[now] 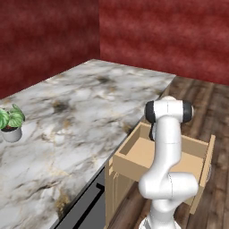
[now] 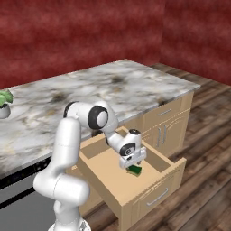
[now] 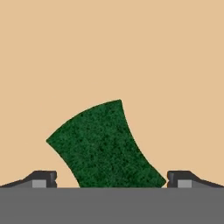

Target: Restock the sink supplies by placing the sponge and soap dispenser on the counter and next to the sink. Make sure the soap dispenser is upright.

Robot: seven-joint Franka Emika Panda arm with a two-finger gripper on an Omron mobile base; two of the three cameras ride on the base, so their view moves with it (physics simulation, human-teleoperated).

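Lying flat on the pale wooden floor of the open drawer (image 2: 155,182), the sponge (image 3: 105,146) sits between the gripper's (image 2: 131,163) two dark fingertips (image 3: 43,178), which stand wide apart on either side of it with nothing clamped. Its dark green face looks coarse and speckled, a waisted shape with curved sides, turned at an angle. From the right base camera the sponge (image 2: 134,170) peeks out just under the lowered hand. From the left base camera a leafy potted plant (image 1: 11,121) stands on the veined marble counter (image 1: 80,116).
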